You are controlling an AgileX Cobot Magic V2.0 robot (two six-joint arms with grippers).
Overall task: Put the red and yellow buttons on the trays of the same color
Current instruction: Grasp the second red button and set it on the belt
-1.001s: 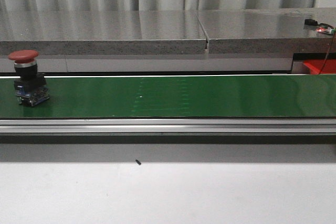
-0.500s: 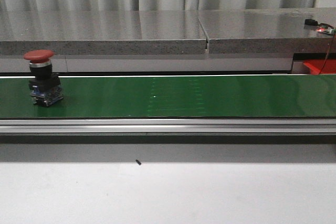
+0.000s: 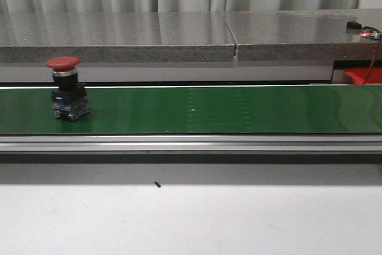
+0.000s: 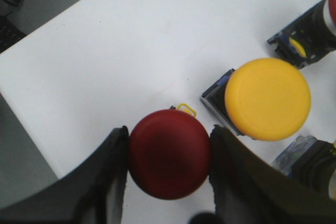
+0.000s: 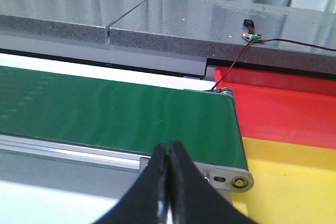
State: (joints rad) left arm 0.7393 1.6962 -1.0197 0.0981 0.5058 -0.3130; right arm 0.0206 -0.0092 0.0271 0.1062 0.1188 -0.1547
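Your red button (image 3: pixel 67 88) stands upright, cap up, on the green belt (image 3: pixel 239 108), left of the belt's middle. The left gripper (image 4: pixel 168 153) clamps another red button (image 4: pixel 169 153) beside a yellow button (image 4: pixel 268 98). The right gripper (image 5: pixel 168 182) is closed, empty, near the red tray (image 5: pixel 283 103) and yellow tray (image 5: pixel 294 182).

Red button (image 3: pixel 67 88) stands upright on the belt, left end.

On the green belt (image 3: pixel 239 108), only a red button (image 3: pixel 67 88) stands at nine o'clock; the run toward three o'clock lies bare.
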